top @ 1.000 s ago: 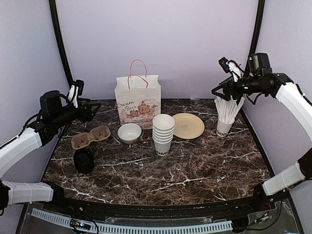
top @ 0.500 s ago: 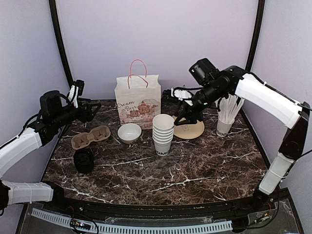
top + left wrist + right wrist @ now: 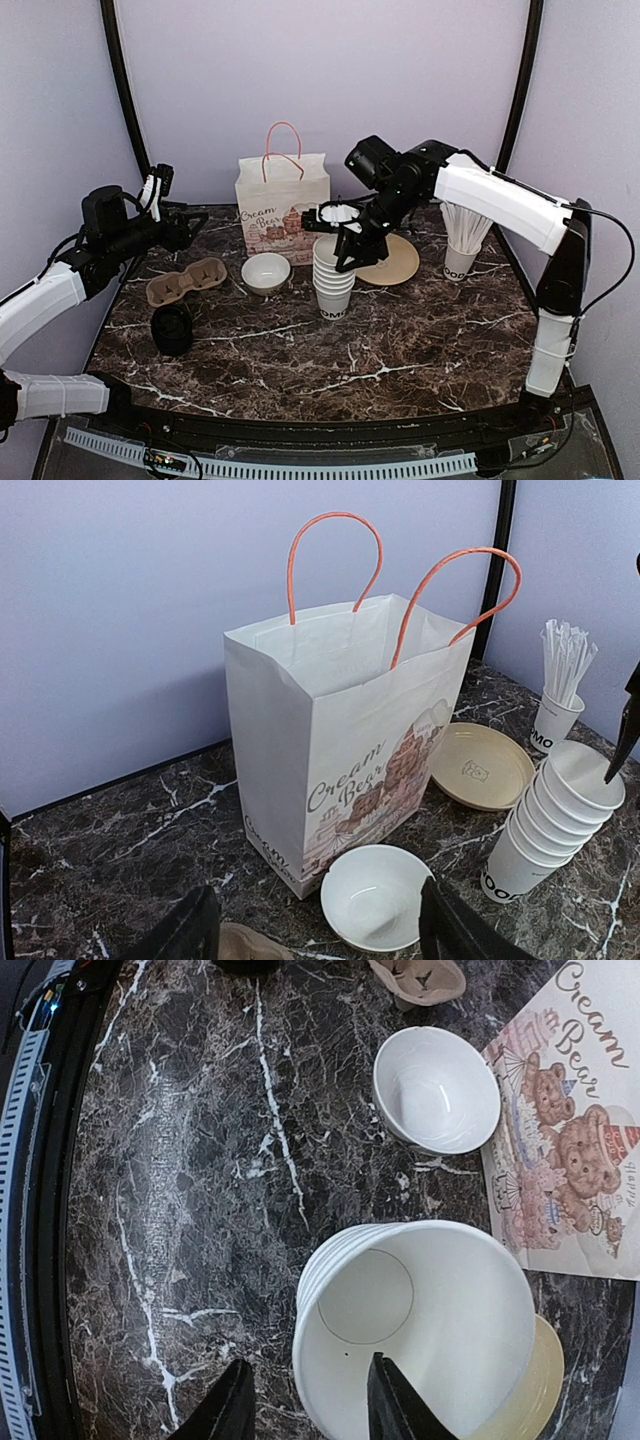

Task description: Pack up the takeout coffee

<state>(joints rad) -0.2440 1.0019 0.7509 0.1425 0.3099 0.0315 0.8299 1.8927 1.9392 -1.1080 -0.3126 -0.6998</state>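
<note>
Right hand mid-frame, spread, empty, one finger inside top rim of cup stack, one outside. I'd pinch lightly, lift straight, peel one cup only. No lidded coffee in view. Left hand open, empty.

pale lilac walls, black corner posts, dark white-veined marble table, even light.

Top overview, wrists close, sharing cup stack
</note>
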